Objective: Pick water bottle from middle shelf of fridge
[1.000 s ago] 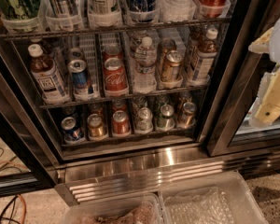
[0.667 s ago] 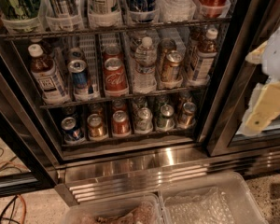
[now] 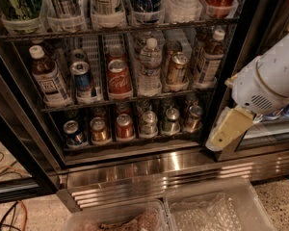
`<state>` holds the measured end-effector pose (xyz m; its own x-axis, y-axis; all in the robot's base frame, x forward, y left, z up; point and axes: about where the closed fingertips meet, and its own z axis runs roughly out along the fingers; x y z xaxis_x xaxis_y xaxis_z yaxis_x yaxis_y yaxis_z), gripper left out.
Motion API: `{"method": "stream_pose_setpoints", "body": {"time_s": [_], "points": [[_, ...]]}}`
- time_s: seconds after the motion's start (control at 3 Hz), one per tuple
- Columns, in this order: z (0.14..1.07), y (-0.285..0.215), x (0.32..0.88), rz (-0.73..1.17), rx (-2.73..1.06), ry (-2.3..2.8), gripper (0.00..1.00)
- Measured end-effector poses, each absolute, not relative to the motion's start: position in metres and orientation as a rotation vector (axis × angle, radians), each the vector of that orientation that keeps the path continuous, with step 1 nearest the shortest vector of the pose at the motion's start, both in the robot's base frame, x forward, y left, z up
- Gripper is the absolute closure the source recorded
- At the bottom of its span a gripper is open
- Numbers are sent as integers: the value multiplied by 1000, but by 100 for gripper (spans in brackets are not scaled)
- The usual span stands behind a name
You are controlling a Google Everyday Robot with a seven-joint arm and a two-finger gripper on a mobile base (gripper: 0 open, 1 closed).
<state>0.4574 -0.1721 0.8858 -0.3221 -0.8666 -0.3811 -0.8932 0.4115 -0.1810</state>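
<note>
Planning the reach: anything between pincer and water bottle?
Nothing visible in front of the water bottle. The pincer hangs lower right, before the black frame post; a gold can stands close on the bottle's right.

White vented wrist [image 3: 267, 83], cream gripper [image 3: 227, 130] at right

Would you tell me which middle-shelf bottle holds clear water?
The ribbed water bottle in the centre lane; both end bottles hold brown liquid. The tool hangs to its lower right.

water bottle [image 3: 150, 66] clear, white cap (ribbed) | fridge [image 3: 236, 47] black frame | end effector [image 3: 224, 134] cream, at right
</note>
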Motion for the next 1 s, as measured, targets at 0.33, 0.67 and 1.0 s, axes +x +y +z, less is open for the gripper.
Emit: {"method": "stream_pose_setpoints", "body": {"time_s": [0.33,0.67,1.0], "points": [[879,-139,473,189,-1481,2217,0],[879,-138,473,194,-1480,2216,0],[882,-140,472,186,-1446,2216,0]]}}
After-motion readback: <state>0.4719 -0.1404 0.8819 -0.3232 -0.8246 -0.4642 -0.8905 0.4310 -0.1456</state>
